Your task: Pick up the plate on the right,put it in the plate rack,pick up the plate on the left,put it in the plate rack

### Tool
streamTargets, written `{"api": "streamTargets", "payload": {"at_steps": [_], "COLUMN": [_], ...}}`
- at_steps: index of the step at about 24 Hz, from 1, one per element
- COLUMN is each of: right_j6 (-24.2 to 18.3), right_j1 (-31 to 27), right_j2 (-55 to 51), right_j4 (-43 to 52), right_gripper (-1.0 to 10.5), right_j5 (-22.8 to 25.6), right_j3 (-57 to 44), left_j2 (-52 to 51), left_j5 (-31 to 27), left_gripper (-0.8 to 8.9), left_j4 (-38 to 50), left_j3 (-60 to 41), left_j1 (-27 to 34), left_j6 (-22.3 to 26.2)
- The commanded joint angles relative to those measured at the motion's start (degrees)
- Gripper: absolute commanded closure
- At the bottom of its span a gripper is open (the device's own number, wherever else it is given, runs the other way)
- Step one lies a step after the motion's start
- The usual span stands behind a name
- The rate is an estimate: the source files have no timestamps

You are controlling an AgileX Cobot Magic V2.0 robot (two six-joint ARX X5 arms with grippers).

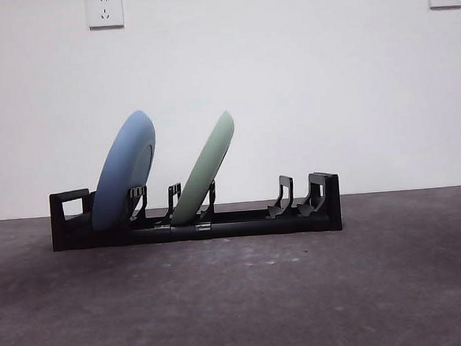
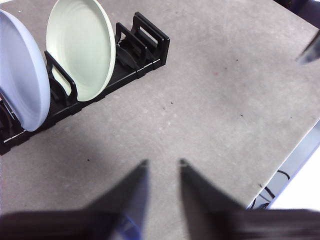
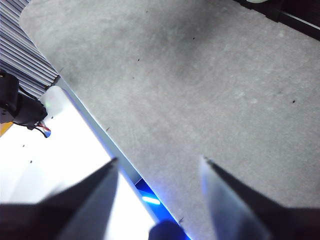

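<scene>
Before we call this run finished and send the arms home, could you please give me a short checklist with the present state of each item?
1. Blue plate seated in the plate rack: ok, it leans in a slot near one end.
2. Green plate seated in the plate rack: ok, in the next slots along.
3. Plates apart from each other: ok, a gap shows between them.
4. Left end effector empty and open: empty but nearly closed, back from the rack.
5. Right end effector empty and open: ok, over the table edge.
6. Plates stable: ok, both rest in the rack.
</scene>
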Motion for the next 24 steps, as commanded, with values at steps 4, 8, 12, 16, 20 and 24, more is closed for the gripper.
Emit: {"api": "streamTargets", "payload": {"at_steps": [4,8,12,16,20,24], "right_j6": [-1.0,-1.2,-2.1,-1.8,-2.1,-2.1], "right_j1": [0.1,0.1,0.1,0.1,0.0,0.0], "right_j2": [-0.1,-0.1,-0.1,-0.1,-0.1,-0.1], "right_j4": [0.1,0.1,0.1,0.1,0.7,1.0], "right_gripper": [9.6,9.6,9.6,9.5,9.4,9.4], "right_j5": [-0.2,-0.2,-0.2,0.4,2.9,7.5], "right_j3": [-0.6,-0.6,-0.6,-0.6,-0.6,-0.6], "left_j2": [0.0,0.0,0.2,0.7,1.3,1.9], "left_j5": [0.2,0.2,0.1,-0.1,-0.3,-0.3], "left_gripper": [8.21,8.19,8.18,8.18,8.18,8.18], "left_j4": [0.3,0.3,0.2,0.2,0.2,0.2], "left_j3": [-0.3,-0.3,-0.3,-0.3,-0.3,-0.3], "left_j1": [-0.1,-0.1,-0.1,-0.1,0.0,0.0], "left_j6": [1.3,1.3,1.3,1.3,1.3,1.3]}}
